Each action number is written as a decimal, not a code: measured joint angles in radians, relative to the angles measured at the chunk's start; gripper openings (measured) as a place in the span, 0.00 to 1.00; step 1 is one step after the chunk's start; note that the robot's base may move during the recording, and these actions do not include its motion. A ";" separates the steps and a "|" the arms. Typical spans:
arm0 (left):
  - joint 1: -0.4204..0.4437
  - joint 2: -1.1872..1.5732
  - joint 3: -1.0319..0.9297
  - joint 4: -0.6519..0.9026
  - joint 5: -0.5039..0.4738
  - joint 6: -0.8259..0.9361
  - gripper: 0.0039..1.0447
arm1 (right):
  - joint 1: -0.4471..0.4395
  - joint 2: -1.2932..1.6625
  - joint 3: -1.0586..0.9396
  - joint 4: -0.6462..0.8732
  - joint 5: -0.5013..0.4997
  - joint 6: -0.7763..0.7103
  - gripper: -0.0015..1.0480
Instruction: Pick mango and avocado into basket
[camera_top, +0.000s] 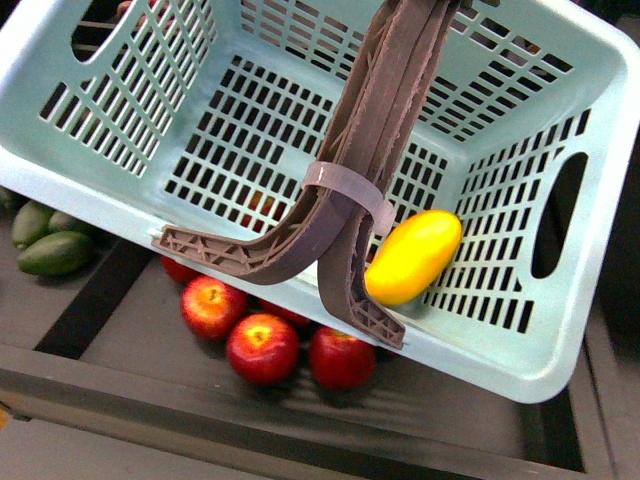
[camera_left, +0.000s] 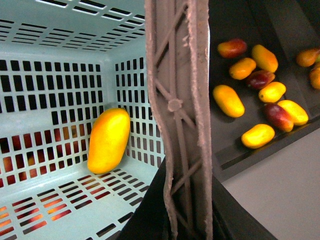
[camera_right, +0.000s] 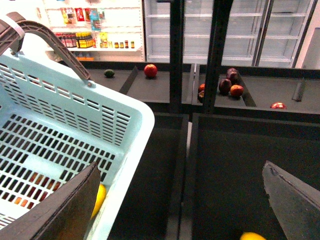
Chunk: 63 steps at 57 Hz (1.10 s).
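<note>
Shop with glass-door fridges (camera_right: 235, 30) up top. The mango (camera_top: 413, 256) lies in the tilted basket (camera_top: 130, 90), and the avocado (camera_top: 55, 253) sits far left on the grey shelf (camera_top: 30, 310). The left gripper (camera_left: 187, 215) clamps the handle (camera_left: 180, 100), and the right gripper (camera_right: 175, 210) is wide open.

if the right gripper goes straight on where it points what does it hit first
Probably the dark tray floor near its divider; the open right gripper would just clear the basket rim. Depth unclear.
</note>
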 joint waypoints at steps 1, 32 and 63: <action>0.000 0.000 0.000 0.000 0.000 0.000 0.09 | 0.000 0.000 0.000 0.000 0.000 0.000 0.93; 0.003 0.000 -0.002 0.000 0.008 0.003 0.09 | 0.000 0.000 0.000 -0.001 -0.003 0.000 0.93; 0.003 0.000 -0.001 0.000 0.004 0.006 0.09 | 0.000 -0.001 -0.001 -0.001 -0.003 0.000 0.93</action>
